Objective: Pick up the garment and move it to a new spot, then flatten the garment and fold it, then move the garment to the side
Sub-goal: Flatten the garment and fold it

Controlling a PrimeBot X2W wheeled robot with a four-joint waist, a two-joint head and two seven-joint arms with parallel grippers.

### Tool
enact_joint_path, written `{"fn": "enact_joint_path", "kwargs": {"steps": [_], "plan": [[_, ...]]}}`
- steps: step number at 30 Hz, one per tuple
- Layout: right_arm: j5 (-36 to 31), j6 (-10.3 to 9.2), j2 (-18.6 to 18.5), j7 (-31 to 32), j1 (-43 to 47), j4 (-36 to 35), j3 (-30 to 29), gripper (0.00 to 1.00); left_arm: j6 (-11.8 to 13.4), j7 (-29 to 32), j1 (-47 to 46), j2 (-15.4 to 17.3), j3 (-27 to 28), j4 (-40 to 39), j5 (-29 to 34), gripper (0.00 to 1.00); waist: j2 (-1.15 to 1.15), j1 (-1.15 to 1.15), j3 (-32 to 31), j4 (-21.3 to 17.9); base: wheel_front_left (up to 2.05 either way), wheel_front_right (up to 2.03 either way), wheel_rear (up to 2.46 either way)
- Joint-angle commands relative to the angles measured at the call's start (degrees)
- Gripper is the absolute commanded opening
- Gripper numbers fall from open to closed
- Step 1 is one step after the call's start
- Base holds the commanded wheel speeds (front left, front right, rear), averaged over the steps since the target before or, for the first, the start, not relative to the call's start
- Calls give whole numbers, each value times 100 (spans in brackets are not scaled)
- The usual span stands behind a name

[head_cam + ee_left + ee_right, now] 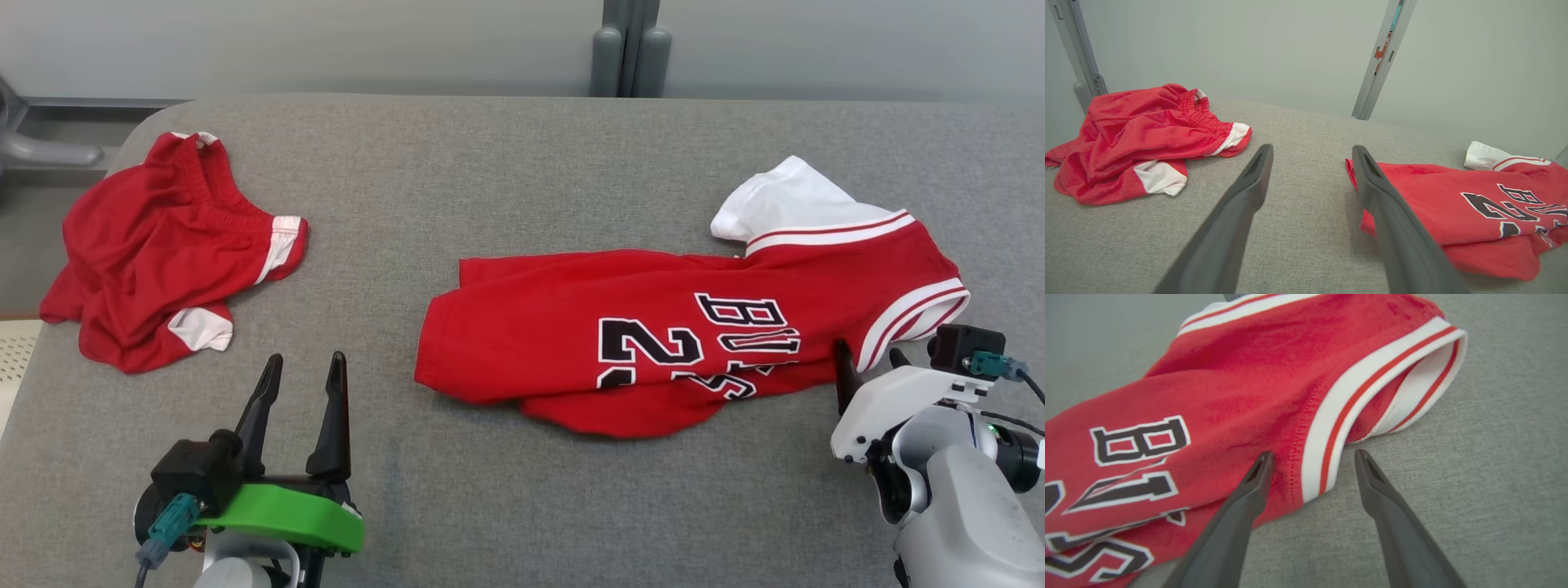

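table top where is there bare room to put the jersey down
Bare: the grey strip between the shorts and the jersey; the far band of the table behind both; the near edge between left gripper and right gripper. Crowded: the right end under the jersey, the left end under the shorts.

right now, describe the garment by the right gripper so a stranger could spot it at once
On the grey fabric-covered table, look to the right half, by the right gripper. There lies a red jersey with black white-edged lettering and striped trim. The crumpled red shorts at the far left carry no lettering.
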Motion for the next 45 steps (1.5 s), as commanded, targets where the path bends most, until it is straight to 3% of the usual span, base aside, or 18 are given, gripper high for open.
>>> {"fn": "enact_joint_path", "kwargs": {"steps": [1, 3, 4, 5, 11, 17, 26, 33, 35, 38, 45], "plan": [[45, -4, -64, -75, -109, 91, 28, 100, -16, 2, -91, 10, 21, 12, 10, 100, 0, 0, 56, 70, 0, 0, 0], [103, -5, -99, -143, -184, 244, 101, 100, -23, 1, -93, 22, 30, 18, 0, 100, 0, 0, 66, 88, 0, 0, 0], [134, -4, -129, -191, -232, 297, 167, 69, -25, 1, -96, 27, 34, 19, -4, 100, 0, 0, 71, 95, 0, 0, 0], [142, -4, -165, -230, -265, 341, 234, 1, -27, 1, -98, 29, 35, 21, -6, 100, 0, 0, 73, 98, 0, 0, 0], [215, -4, -290, -903, -239, 144, 554, 0, 4, -1, -58, 7, 42, 44, -18, 100, 0, 0, -30, 82, 0, 0, 0], [5, -4, -225, -1242, 136, -915, 818, 0, 3, -2, 106, 28, 61, 74, -54, 100, 0, 0, -236, -1, 0, 0, 0], [-266, -5, -108, -422, 1048, -3928, 1323, 0, 47, -3, 254, 50, 75, 5, -60, 100, 0, 0, -421, -108, 0, 0, 0], [-20, -4, -195, 454, 1061, -5396, 1385, 0, 25, -3, 259, 63, 59, -41, -77, 100, 0, 0, -373, -89, 0, 0, 0], [56, -5, -330, 646, 934, -5338, 1323, 0, 21, -3, 229, 63, 66, -52, -81, 100, 0, 0, -297, -87, 0, 0, 0], [317, -4, -523, 835, 581, -4684, 1108, 0, -6, -4, 98, 42, 48, -71, -66, 100, 0, 0, -114, -51, 0, 0, 0], [485, -4, -1026, 592, -812, -2301, 899, 0, -91, -3, -215, -52, -31, -50, 32, 100, 0, 0, 343, 231, 0, 0, 0]]}}
